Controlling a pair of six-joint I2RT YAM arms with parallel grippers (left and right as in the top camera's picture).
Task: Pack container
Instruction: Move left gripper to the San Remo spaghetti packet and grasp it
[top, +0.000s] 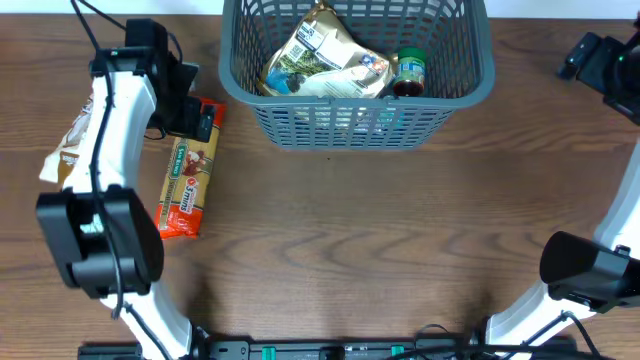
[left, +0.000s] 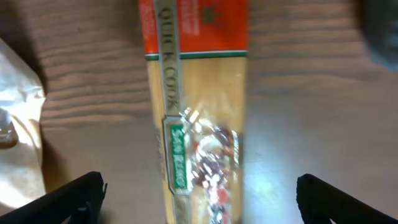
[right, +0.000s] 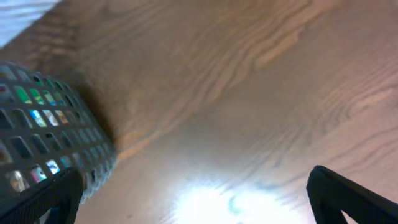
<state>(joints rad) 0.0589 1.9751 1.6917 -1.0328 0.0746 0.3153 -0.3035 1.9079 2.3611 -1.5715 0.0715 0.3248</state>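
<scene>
Overhead, the grey-blue mesh container (top: 350, 125) sat at the table's (top: 380, 230) far edge, holding a snack bag (top: 320, 60) and a jar (top: 410, 72). The left gripper (left: 199, 208) hung with its fingers (left: 74, 199) spread wide over a long pasta packet (left: 199, 112). The right gripper (right: 196, 205), likewise spread and empty, hovered near the container's wall.

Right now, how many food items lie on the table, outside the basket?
2. A pasta packet left of the basket, under the left tool, and a pale bag farther left, partly behind the left arm. The arm may hide more.
</scene>
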